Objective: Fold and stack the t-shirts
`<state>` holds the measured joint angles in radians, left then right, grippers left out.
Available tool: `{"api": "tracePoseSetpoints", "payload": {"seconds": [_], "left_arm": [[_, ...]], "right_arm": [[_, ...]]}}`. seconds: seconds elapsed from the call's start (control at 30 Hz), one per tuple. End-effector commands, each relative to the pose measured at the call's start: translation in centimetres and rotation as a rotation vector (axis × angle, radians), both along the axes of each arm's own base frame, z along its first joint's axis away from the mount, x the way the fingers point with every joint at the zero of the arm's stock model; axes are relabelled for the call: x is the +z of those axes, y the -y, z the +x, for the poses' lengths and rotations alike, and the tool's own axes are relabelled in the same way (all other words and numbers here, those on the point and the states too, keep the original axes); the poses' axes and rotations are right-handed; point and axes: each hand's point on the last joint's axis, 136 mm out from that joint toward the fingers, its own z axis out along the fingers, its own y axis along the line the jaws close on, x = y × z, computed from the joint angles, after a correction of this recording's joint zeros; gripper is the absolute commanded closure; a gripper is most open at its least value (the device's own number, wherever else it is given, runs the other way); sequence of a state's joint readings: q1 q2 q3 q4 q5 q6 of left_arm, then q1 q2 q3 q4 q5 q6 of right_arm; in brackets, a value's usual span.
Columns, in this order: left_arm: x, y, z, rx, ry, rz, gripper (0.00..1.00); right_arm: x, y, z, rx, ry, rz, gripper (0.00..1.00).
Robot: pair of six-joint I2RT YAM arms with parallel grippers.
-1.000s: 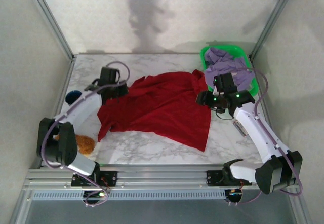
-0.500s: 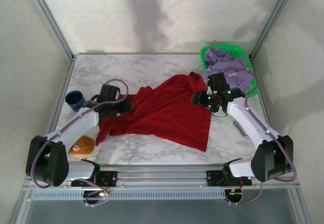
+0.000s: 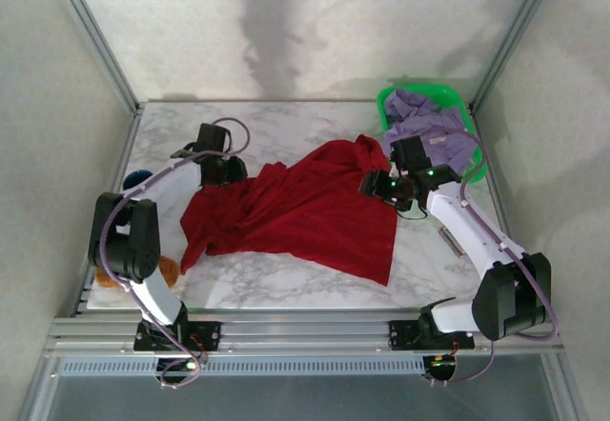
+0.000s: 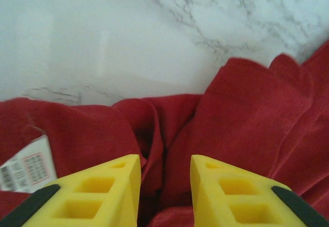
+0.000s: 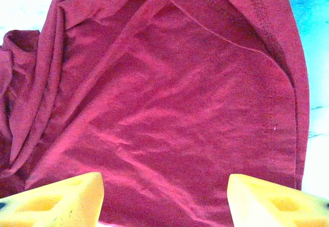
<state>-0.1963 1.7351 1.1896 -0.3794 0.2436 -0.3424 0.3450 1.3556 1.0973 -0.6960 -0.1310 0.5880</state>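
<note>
Left end effector: partly open, straddling bunched fold at left edge of red t-shirt, nothing clamped. We should bite one layer only, then draw it flat. Shirt lies crumpled mid-bench. Right end effector: wide open, empty, above shirt's right side. Lavender t-shirt sits in green basket.

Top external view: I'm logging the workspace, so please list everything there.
white marble-patterned table: one, grey-veined, under everything.
deep red cloth t-shirt: one, red, crumpled across the table's middle.
bright green plastic basket: one, green, far right corner.
pale lavender cloth t-shirt: one, lavender, heaped in the basket.
small fuzzy orange-brown lump: one, orange-brown, near left edge.
dark blue round thing: one, dark blue, left edge, partly hidden.
left gripper: one, yellow fingers, slightly apart over the red shirt's left edge.
right gripper: one, yellow fingers, wide open above the red shirt's right side.
</note>
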Motion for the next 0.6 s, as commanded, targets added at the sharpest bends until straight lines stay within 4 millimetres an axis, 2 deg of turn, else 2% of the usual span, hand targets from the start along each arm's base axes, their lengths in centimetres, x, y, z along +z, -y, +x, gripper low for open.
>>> {"api": "tracePoseSetpoints", "payload": {"seconds": [0.0,0.13,0.3,0.37,0.43,0.57], "left_arm": [[0.7,2.6,0.2,-0.096,0.039,-0.036,0.66],[1.3,6.2,-0.4,-0.195,0.06,-0.082,0.62],[-1.7,8.8,-1.6,-0.253,-0.002,-0.061,0.59],[-2.5,9.1,-1.5,-0.261,0.008,0.0,0.58],[-3.0,9.4,-1.3,-0.26,0.011,0.041,0.65],[-2.9,8.9,-0.2,-0.226,0.038,0.128,0.94]], "right_arm": [[0.4,0.0,-0.3,0.0,0.008,-0.006,0.35],[0.3,-0.2,-0.2,-0.003,0.0,0.007,0.35],[0.6,-0.3,0.0,-0.005,0.008,0.012,0.35],[0.8,-0.2,0.1,-0.001,0.007,0.007,0.35],[0.9,-0.2,0.1,-0.001,0.008,0.004,0.34],[1.4,-0.2,0.2,0.002,0.015,0.0,0.34]]}}
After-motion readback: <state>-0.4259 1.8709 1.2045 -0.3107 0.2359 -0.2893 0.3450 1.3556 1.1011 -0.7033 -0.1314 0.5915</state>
